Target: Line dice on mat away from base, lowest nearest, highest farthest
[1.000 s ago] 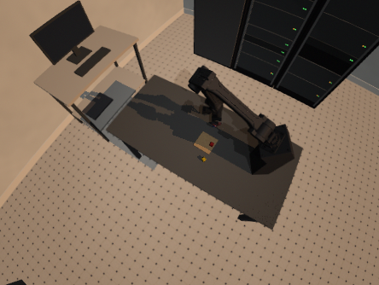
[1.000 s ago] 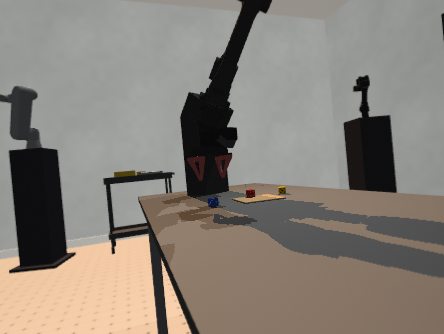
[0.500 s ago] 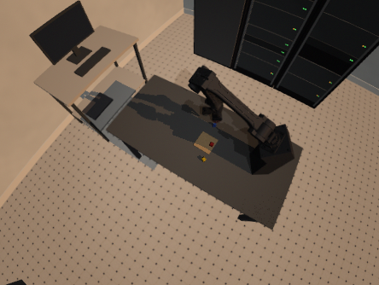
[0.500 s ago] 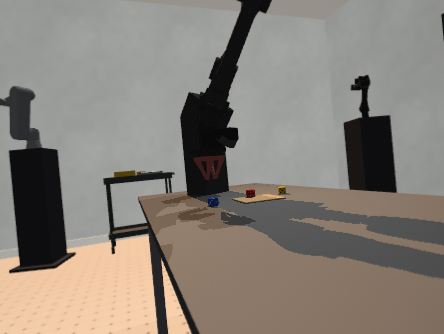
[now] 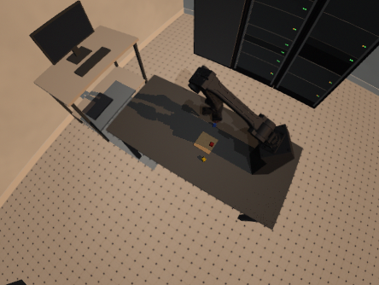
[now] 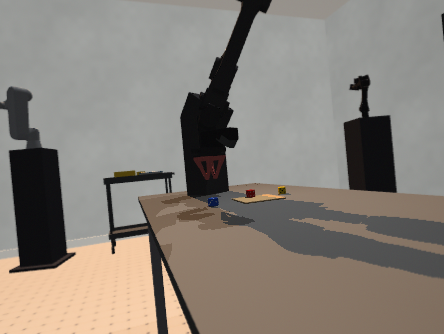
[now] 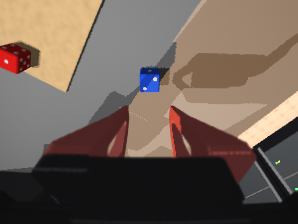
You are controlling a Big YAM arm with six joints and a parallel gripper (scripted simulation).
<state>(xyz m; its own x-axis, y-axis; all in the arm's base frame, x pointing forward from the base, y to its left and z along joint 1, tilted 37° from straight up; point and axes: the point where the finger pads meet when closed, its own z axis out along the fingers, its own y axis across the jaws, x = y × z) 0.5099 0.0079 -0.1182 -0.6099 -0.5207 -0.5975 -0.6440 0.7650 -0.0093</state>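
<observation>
With gripper (image 5: 212, 122) (image 6: 210, 177) (image 7: 149, 111) fingers hanging parted and empty off the mat (image 5: 205, 138) (image 6: 260, 199) (image 7: 55, 30), showing red die (image 5: 211, 144) (image 6: 250, 193) (image 7: 15, 59) standing on it, leaving blue die (image 5: 214, 125) (image 6: 213, 202) (image 7: 149, 81) and yellow die (image 5: 204, 159) (image 6: 281, 190) awaiting placement beside it.

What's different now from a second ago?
The gripper's fingers have drawn closer together but are still open, with nothing between them. Nothing was taken hold of or let go. The arm shows no clear move. The blue die, red die, yellow die and mat look unmoved.
</observation>
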